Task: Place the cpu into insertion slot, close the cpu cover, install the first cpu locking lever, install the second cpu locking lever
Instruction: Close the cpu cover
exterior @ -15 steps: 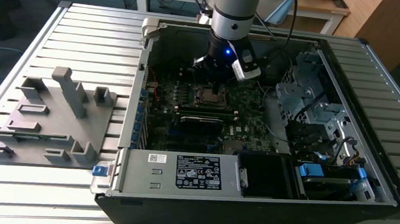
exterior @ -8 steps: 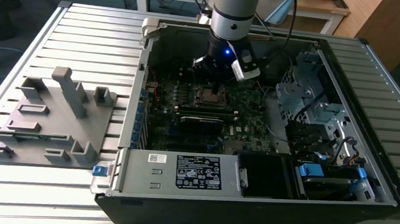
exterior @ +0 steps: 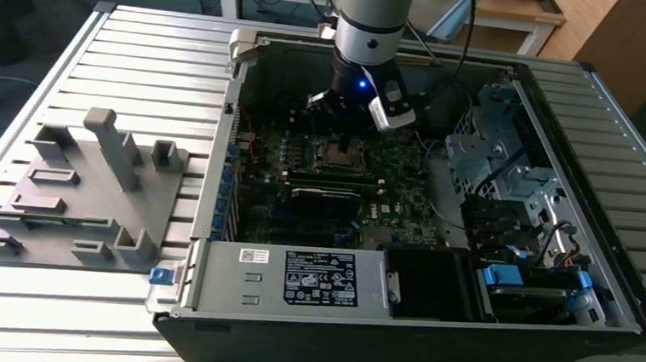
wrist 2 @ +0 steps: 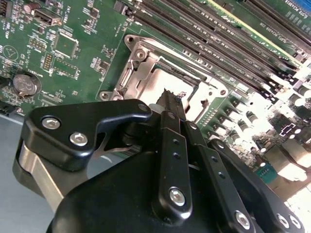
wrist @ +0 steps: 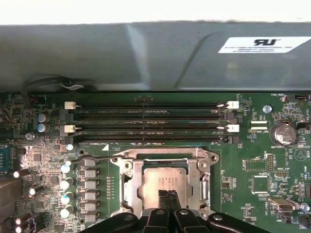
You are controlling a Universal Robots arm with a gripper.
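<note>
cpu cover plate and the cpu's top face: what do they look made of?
The square silver cpu cover frame looks like stamped bare metal, probably steel, judging by its bright sheen and bent edges. The flat square cpu has a dull silver-grey metal face with a matte finish and faint print. The alloy cannot be told.

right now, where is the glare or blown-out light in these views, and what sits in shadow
Second wrist view: glare washes out part of the motherboard, and the pincer reads near-black in front. First wrist view: a blown-white band lies beyond the grey metal housing, and the cpu is evenly lit. Exterior view: the motherboard sits in shadow.
</note>
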